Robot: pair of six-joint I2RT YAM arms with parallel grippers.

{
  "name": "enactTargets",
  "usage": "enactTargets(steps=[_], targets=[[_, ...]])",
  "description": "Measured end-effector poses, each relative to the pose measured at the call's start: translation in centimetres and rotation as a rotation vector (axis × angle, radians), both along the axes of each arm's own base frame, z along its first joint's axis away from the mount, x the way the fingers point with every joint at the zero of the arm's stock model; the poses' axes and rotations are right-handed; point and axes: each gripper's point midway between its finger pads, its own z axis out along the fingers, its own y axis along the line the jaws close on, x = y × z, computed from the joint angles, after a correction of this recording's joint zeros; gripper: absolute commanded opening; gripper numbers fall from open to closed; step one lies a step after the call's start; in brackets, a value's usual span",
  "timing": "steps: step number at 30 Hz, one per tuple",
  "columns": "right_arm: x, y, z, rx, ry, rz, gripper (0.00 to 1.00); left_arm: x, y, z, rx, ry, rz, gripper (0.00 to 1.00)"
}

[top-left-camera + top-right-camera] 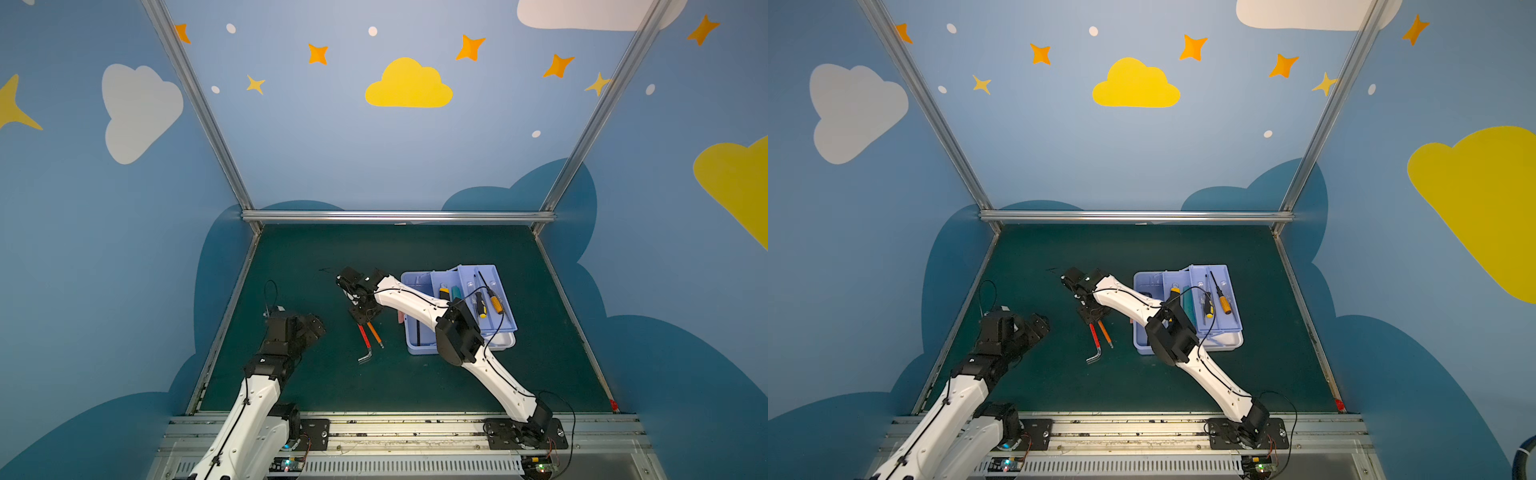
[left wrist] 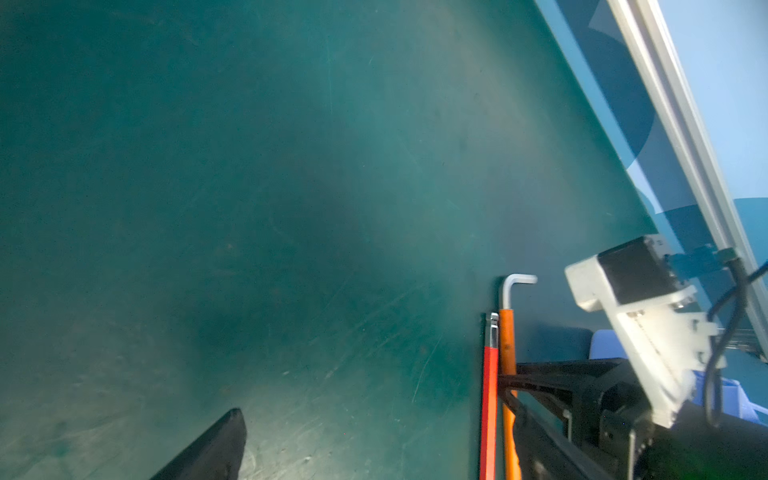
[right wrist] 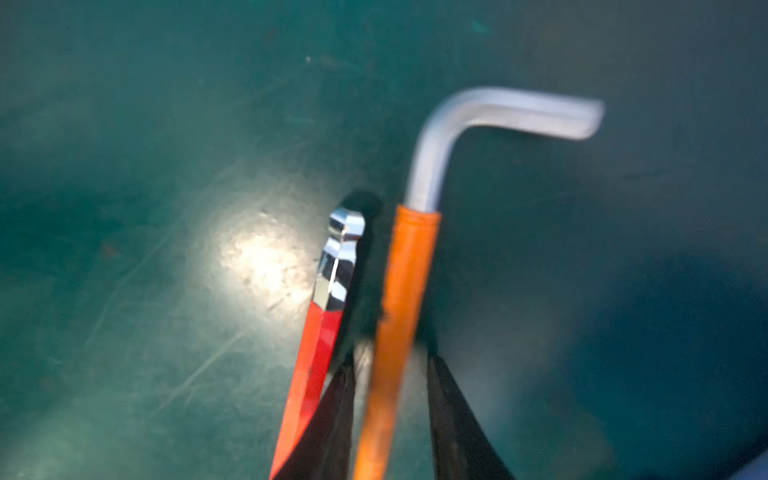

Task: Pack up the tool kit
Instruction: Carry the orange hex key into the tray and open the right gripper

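Now the right gripper point(image 3: 390, 361) narrowly flanks the orange-sleeved steel hex key point(image 3: 399, 291) near the lavender plastic toolbox point(image 1: 412, 349); contact I cannot tell. Clamp squarely, leave the neighbouring red-sleeved key point(image 3: 318, 353), lift level.

We look into a robotics lab test booth: blue panels point(image 1: 324, 158) painted with clouds and stars, aluminium framing point(image 1: 395, 216), a green work mat point(image 1: 374, 386), left arm point(image 1: 253, 399) and right arm point(image 1: 494, 374) bolted to a metal rail point(image 1: 407, 430).
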Motion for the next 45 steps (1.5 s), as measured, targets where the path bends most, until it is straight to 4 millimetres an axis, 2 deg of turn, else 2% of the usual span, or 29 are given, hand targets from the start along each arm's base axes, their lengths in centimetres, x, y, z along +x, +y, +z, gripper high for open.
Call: enactTargets(steps=[3,6,11,19,23,25,31,35,38,45], targets=[[-0.1,0.2,0.0,-0.004,-0.005,0.011,0.26,0.0,0.0,0.1,0.000,-0.003,0.000,1.00],[-0.1,0.2,0.0,-0.003,-0.007,0.006,0.15,0.0,0.0,0.3,0.000,-0.013,0.000,1.00],[-0.3,0.5,0.1,0.001,-0.015,-0.008,0.01,0.0,0.1,0.5,0.000,-0.022,0.002,1.00],[0.5,-0.3,0.5,0.024,0.009,-0.093,0.00,0.0,0.1,0.6,0.001,-0.023,0.003,1.00],[1.0,-2.4,1.8,0.021,0.019,-0.173,0.00,0.0,0.1,0.6,0.001,-0.023,0.003,1.00],[1.3,-3.7,3.5,0.034,0.017,-0.223,0.00,0.0,0.1,0.6,0.001,-0.023,0.003,1.00],[1.9,-7.5,10.8,0.152,-0.041,-0.352,0.00,0.0,0.1,0.6,0.001,-0.024,0.002,1.00],[2.1,-10.2,13.9,0.209,-0.087,-0.431,0.00,0.0,0.1,0.7,0.001,-0.029,0.002,1.00],[2.0,-12.3,14.0,0.200,-0.102,-0.484,0.00,-0.2,0.1,0.4,0.001,-0.025,0.002,1.00],[1.9,-16.2,11.1,0.067,-0.113,-0.571,0.00,-0.3,0.1,0.0,-0.001,-0.016,0.000,1.00]])
